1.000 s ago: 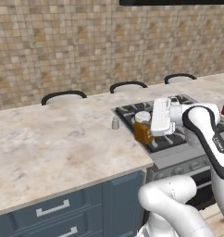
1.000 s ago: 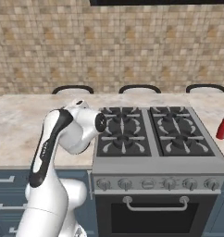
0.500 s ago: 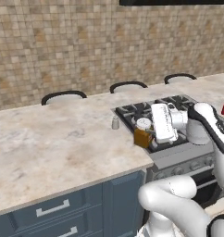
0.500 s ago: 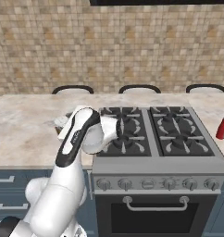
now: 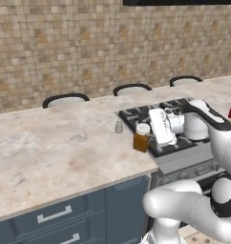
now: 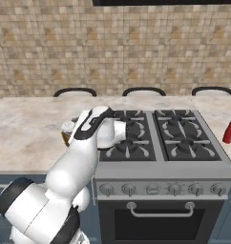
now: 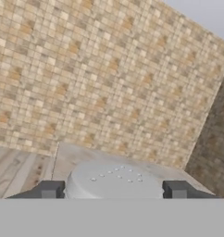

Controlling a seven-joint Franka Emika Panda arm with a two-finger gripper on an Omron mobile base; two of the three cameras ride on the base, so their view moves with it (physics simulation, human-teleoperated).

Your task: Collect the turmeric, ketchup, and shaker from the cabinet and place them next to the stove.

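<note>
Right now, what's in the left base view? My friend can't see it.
A white robot hand reaches sideways around a small orange turmeric jar above the marble counter, beside the black stove. A little grey shaker stands just behind it.

**Task Item Positions**

Turmeric: a small jar of orange-brown powder with a white perforated lid. It stands upright between the fingers of the gripper, which close against both sides of the lid.

Shaker: small, pale grey, with a rounded top. It stands upright near the gripper, just beyond the jar and apart from it.

Stove: a black four-burner cooktop on a steel range, directly behind the gripper.

Ketchup: a red bottle, upright, well apart from the gripper, across the stove.
</note>
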